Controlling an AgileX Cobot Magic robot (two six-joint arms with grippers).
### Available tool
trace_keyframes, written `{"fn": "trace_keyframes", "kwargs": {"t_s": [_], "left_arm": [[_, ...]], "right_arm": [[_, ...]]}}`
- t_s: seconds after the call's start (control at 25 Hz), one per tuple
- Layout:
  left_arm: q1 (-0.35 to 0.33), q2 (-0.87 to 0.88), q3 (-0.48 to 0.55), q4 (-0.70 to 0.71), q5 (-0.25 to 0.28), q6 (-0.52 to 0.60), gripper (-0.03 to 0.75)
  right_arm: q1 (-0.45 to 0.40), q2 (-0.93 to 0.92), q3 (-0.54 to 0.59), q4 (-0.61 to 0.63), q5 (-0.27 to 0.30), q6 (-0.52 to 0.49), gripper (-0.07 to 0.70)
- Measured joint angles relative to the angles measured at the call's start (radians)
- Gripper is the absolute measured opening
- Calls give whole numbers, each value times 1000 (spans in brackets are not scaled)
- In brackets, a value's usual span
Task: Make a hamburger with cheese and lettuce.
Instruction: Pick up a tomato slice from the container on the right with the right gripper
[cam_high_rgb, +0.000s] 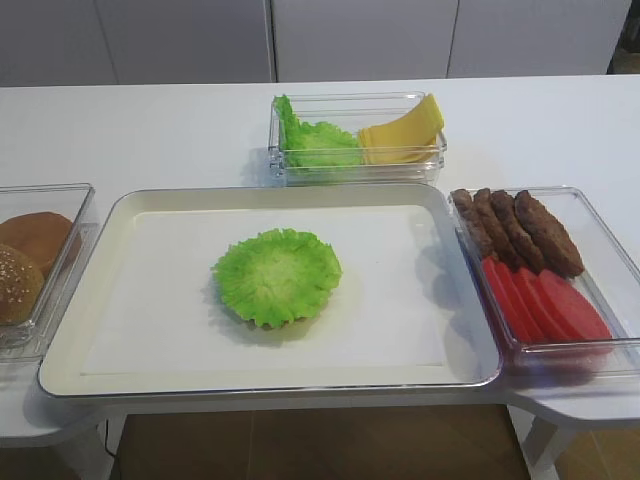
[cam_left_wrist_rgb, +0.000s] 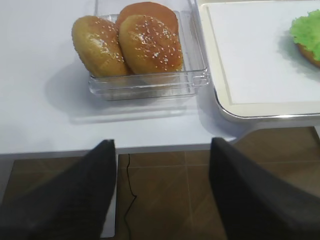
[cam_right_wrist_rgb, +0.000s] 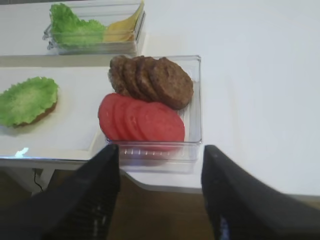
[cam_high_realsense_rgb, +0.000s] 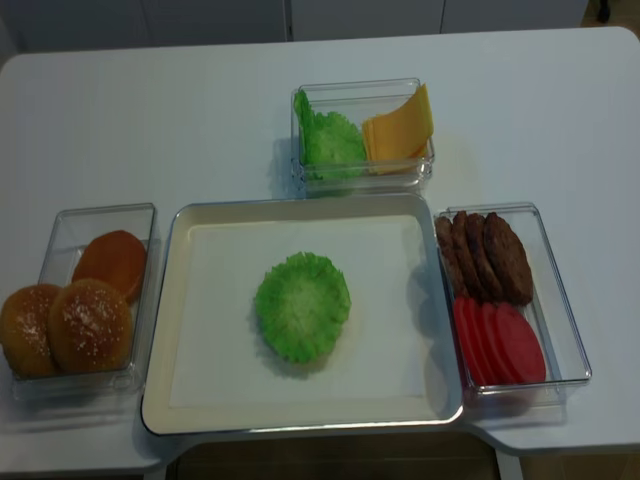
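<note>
The hamburger (cam_high_rgb: 277, 276) is a ruffled green lettuce leaf on a brown bun base, in the middle of the white tray (cam_high_rgb: 150, 300); it also shows in the second high view (cam_high_realsense_rgb: 302, 306). More lettuce (cam_high_rgb: 315, 142) and the fanned yellow cheese (cam_high_rgb: 405, 130) stand in a clear bin behind the tray. My right gripper (cam_right_wrist_rgb: 160, 152) is open and empty, hanging off the table's front edge before the patty bin. My left gripper (cam_left_wrist_rgb: 162, 147) is open and empty, off the front edge before the bun bin. Neither gripper shows in the high views.
A clear bin of sesame buns (cam_left_wrist_rgb: 135, 45) stands left of the tray. A clear bin with brown patties (cam_right_wrist_rgb: 155, 80) and red tomato slices (cam_right_wrist_rgb: 142, 120) stands right of it. Brown floor lies below the table's front edge.
</note>
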Motion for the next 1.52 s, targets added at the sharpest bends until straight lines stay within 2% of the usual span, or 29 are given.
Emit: {"fn": "trace_keyframes", "kwargs": {"t_s": [0.24,0.64,0.8,1.08,1.2,1.52], "left_arm": [[0,0,0,0,0,0,439],[0,0,0,0,0,0,439],[0,0,0,0,0,0,439],[0,0,0,0,0,0,439],[0,0,0,0,0,0,439],[0,0,0,0,0,0,439]], "right_arm": [[0,199,-111,99,-107,8,398],[0,625,-240,172,-131,6,398],[0,782,-283,243,-141,-25,398],[11,953,-327,277,-162,-51,398],[84,1013,-332,237,-172,-42,398],[347,1198,-342,-46,-210,200,398]]}}
